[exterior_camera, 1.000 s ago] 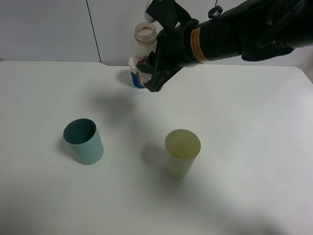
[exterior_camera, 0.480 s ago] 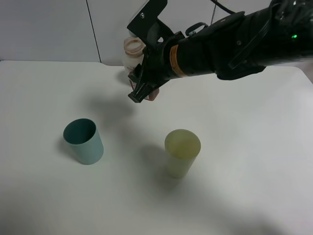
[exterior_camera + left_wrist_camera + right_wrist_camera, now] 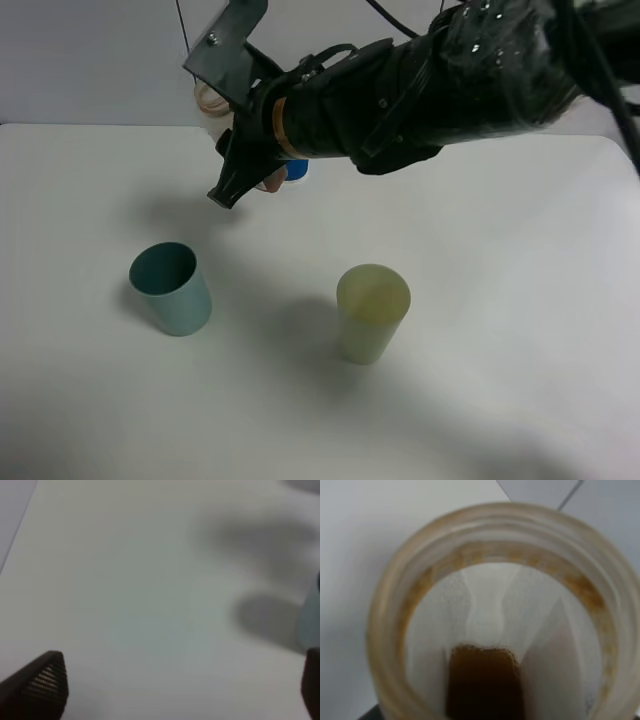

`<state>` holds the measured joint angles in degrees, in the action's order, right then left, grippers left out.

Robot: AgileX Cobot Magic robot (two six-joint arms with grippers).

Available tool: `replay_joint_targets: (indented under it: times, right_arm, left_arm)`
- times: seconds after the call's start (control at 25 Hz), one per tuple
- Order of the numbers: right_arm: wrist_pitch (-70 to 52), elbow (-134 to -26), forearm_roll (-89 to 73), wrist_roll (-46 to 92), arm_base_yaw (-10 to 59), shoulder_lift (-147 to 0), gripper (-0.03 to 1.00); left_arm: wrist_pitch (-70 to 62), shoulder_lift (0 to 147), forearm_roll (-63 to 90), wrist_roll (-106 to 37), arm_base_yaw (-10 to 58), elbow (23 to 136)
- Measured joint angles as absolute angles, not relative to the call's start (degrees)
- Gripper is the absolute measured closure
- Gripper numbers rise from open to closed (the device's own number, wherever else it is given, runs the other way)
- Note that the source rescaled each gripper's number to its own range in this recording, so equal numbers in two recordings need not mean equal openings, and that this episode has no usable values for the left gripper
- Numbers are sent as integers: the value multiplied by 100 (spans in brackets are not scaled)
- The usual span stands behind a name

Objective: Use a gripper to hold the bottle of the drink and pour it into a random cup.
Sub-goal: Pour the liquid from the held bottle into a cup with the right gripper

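Note:
My right gripper (image 3: pixel 242 172) is shut on the bottle (image 3: pixel 209 100), held in the air above the table's back left area. Only the bottle's wide pale neck shows beside the black arm; its body is mostly hidden by the fingers. The right wrist view looks straight into the bottle's open mouth (image 3: pixel 385 630), with the dark brown drink (image 3: pixel 485 685) low inside. The teal-green cup (image 3: pixel 170 288) stands upright, below and left of the gripper. My left gripper (image 3: pixel 177 687) hangs open over bare table, nothing between its fingertips (image 3: pixel 44 684).
A pale yellow-green tumbler (image 3: pixel 372 312) stands upright right of the teal cup. A blue-banded paper cup (image 3: pixel 297 168) peeks out behind the right arm at the back. The thick arm spans the upper right of the white table (image 3: pixel 500 300).
The right arm has swung leftward with the bottle, away from the paper cup and nearer the teal cup's side. Both tumblers stay put.

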<state>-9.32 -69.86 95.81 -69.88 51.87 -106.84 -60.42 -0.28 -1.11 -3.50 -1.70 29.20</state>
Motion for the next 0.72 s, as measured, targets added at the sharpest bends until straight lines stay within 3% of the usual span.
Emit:
replay_joint_targets:
  times: [0.72]
  right_arm:
    - [-1987, -7431, 8892, -4966, 5982, -11276, 97]
  left_arm:
    - [-6042, -28, -111, -350, -170, 2920]
